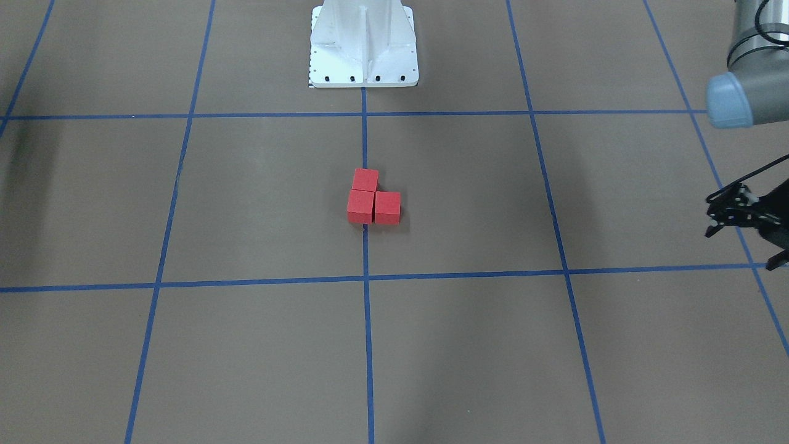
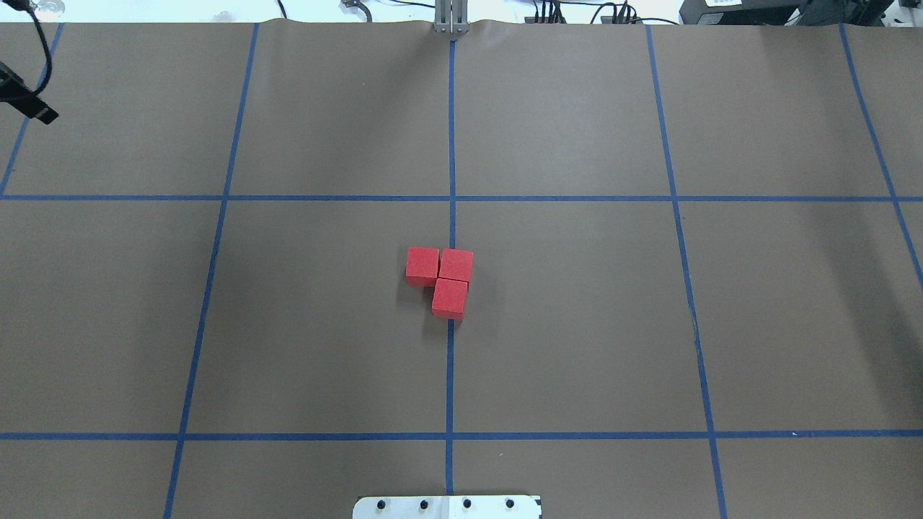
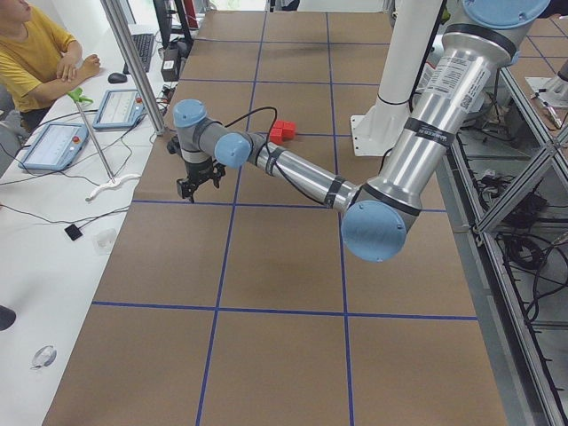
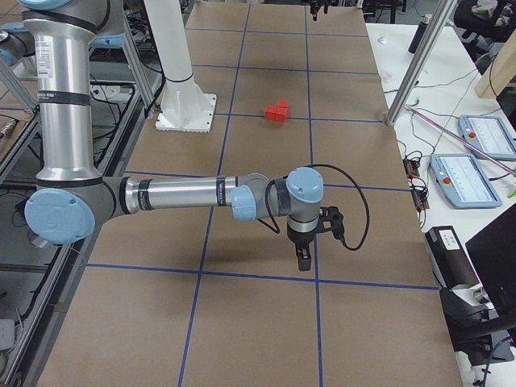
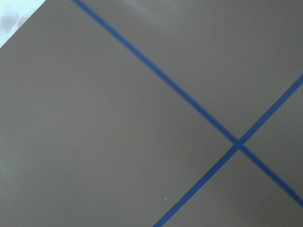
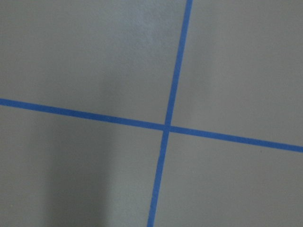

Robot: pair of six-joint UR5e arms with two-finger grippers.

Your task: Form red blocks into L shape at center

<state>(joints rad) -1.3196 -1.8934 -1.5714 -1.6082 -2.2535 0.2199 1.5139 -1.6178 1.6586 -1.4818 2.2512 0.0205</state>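
Left gripper (image 1: 743,246), closest thing to the front camera, hung above the brown surface, jaws apart, nothing between them. Right gripper (image 4: 303,256) showed only in the right side view, its jaws also apart. Both stood well apart from the red blocks (image 2: 456,264), which sat touching one another on the center (image 2: 452,223) tape line.

Judged: L formed, placing step finished. Next move calls only for keeping the arms clear, perhaps squaring the slightly skewed block nearest the robot base (image 2: 447,507).

Corner block lay on the line. One leg ran along it toward the base, the other toward the robot's left. Legs equal, so no long axis.
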